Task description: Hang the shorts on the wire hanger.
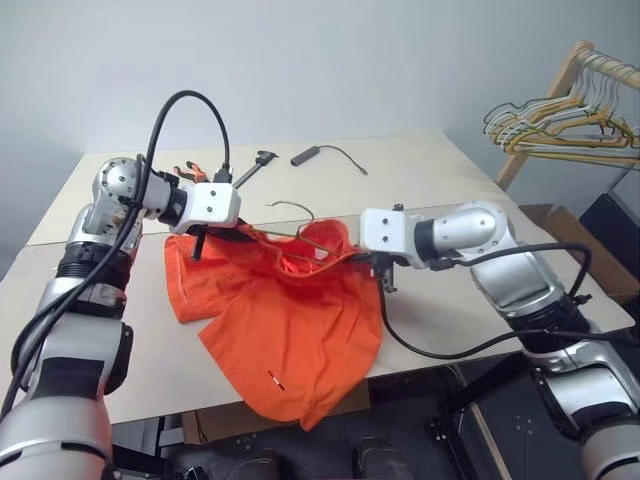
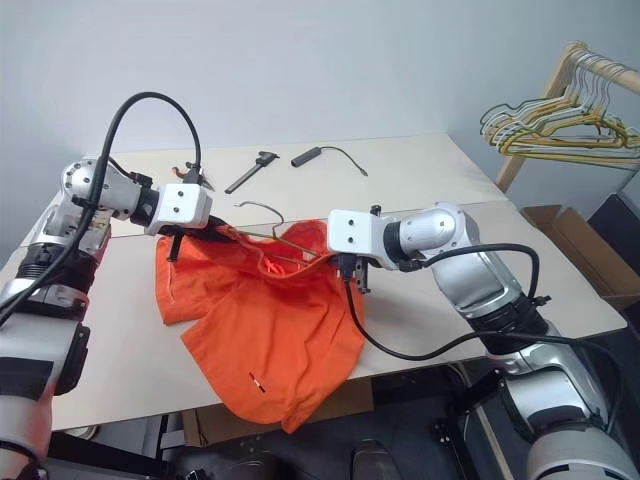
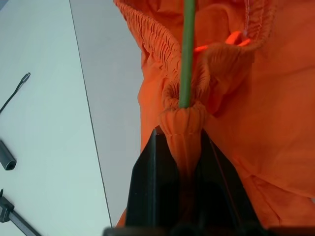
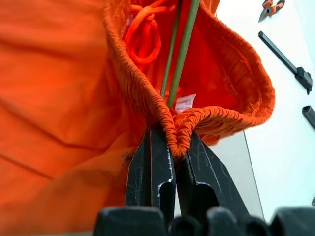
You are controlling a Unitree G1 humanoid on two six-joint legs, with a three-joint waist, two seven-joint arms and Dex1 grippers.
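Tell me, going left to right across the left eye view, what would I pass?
Left gripper pinching the orange shorts → wire hanger hook → right gripper pinching the waistband → bunch of yellow and pale hangers on a wooden rack.

Bright, even, diffuse daylight; no glare anywhere. Soft, faint shadows under the shorts (image 1: 290, 320) on the pale table (image 1: 420, 190). Head views sharp across, with slight bending toward the edges. Wrist views crisp on fabric folds, softer on the near black fingers (image 4: 152, 172).
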